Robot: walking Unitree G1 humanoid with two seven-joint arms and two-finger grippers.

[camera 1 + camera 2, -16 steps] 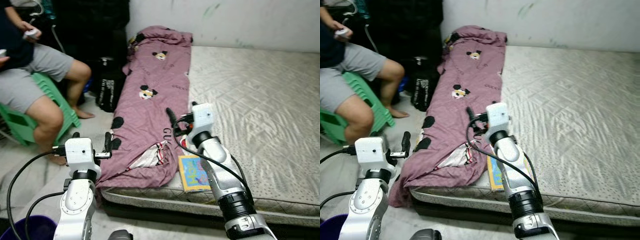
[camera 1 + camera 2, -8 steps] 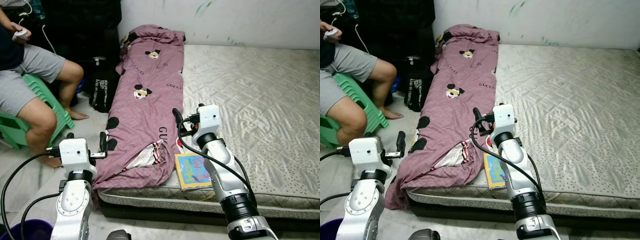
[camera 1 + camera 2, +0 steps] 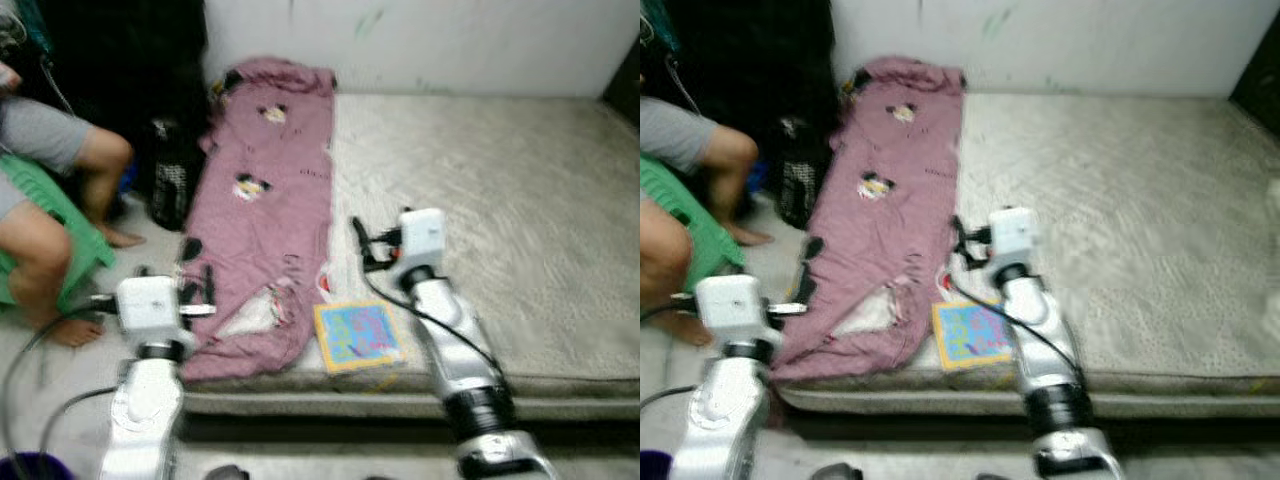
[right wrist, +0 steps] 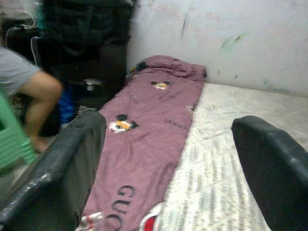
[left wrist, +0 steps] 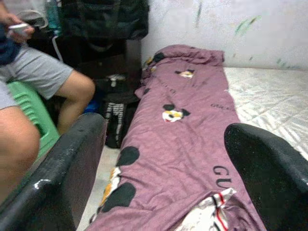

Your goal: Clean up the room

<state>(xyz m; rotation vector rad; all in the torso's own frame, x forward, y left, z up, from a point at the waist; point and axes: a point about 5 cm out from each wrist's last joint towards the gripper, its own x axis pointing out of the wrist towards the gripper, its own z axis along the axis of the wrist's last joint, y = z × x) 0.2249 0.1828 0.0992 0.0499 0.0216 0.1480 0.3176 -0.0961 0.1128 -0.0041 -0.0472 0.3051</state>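
A mauve blanket (image 3: 265,190) printed with cartoon mice lies lengthwise along the left side of the bare grey mattress (image 3: 500,200), its near end drooping over the front edge. A colourful picture book (image 3: 355,335) lies flat at the mattress's front edge, just right of the blanket. My right gripper (image 3: 362,248) hovers open above the blanket's right border, slightly beyond the book. My left gripper (image 3: 175,282) is open over the floor beside the blanket's hanging corner. The wrist views look along the blanket (image 5: 178,125) between widely spread fingers (image 4: 62,163).
A person sits on a green stool (image 3: 45,215) at the left, bare feet on the floor. A black bag (image 3: 170,180) stands between the person and the mattress. A white wall (image 3: 450,40) runs behind the bed.
The camera has swung to the right, so the whole scene has slid left and is blurred. Both arms hold much the same pose, with both grippers still open.
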